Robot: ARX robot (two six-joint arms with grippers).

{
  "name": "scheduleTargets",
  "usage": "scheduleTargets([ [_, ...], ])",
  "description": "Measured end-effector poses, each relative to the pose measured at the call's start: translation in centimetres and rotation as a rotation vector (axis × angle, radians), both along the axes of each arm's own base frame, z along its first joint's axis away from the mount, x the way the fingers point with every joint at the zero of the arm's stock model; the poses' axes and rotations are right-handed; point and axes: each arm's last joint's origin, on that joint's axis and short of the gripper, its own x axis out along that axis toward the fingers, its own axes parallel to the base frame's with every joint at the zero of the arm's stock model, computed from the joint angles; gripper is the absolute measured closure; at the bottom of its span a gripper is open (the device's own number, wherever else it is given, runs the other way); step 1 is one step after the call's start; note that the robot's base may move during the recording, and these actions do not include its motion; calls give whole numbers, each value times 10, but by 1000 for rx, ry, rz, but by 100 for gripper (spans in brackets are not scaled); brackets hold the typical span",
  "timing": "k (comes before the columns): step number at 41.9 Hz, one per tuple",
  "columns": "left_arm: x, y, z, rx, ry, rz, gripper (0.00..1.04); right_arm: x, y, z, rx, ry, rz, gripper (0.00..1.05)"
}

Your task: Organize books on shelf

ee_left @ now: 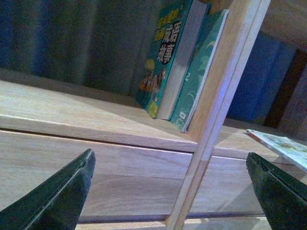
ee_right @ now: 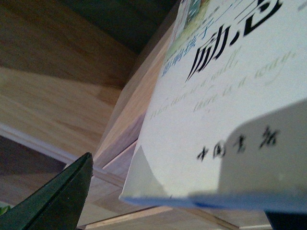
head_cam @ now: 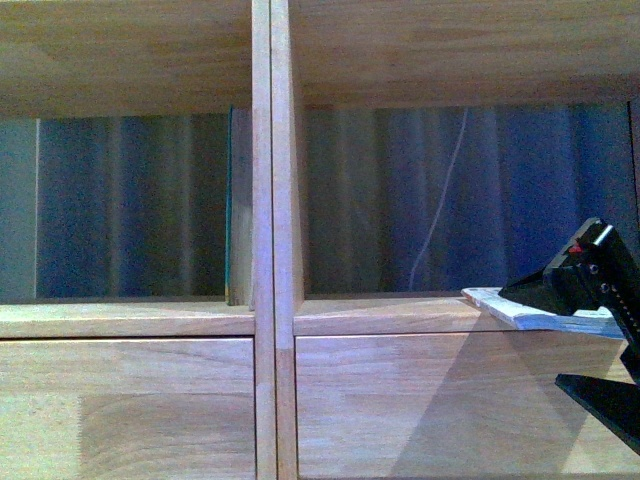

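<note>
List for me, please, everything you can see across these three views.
shelf: one, light wood, fills the front view, two cubbies above two drawer fronts.
standing books: two, teal and green covers, upright against the divider in the left cubby.
white book: one, white with black print, lying flat at the front edge of the right cubby.
curtain: one, blue-grey, behind the shelf.
cord: one, pale, hanging in front of the curtain behind the right cubby.
left gripper: one, dark, open and empty, facing the left cubby.
right gripper: one, black, jaws apart, upper finger on the white book.
</note>
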Motion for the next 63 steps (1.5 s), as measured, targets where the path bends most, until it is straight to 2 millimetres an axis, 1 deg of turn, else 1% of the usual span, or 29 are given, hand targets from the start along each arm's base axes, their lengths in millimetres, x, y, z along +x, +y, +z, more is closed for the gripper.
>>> scheduleTargets([
  [5, 2, 5, 1, -33, 2, -55, 7, 9, -6, 3, 8, -5, -20, 7],
  [12, 8, 10, 6, -62, 21, -145, 7, 14, -10, 8, 25, -12, -24, 7],
  [20, 23, 19, 22, -114, 48, -287, 7, 15, -10, 11, 29, -20, -13, 7],
  [27, 39, 27, 40, -199, 110, -449, 7, 15, -10, 10, 21, -7, -36, 29],
  [34, 52, 28, 51, -293, 173, -575, 7, 15, -10, 10, 17, -7, -49, 53],
  [38, 58, 24, 58, -328, 189, -624, 7, 15, -10, 11, 8, -15, -51, 73],
  [39, 44, -33, 147, -384, 101, -895, 7, -60, -43, 124, 11, -607, -68, 97],
  [44, 30, -48, 161, -364, 67, -953, 7, -67, -40, 137, 31, -694, -39, 97],
  [49, 24, -61, 170, -350, 72, -983, 7, -72, -31, 148, 47, -772, 1, 97],
  [55, 24, -71, 175, -336, 82, -997, 7, -81, -10, 156, 63, -857, 109, 97],
  [63, 22, -76, 179, -301, 50, -996, 7, -85, 23, 158, 49, -867, 271, 97],
])
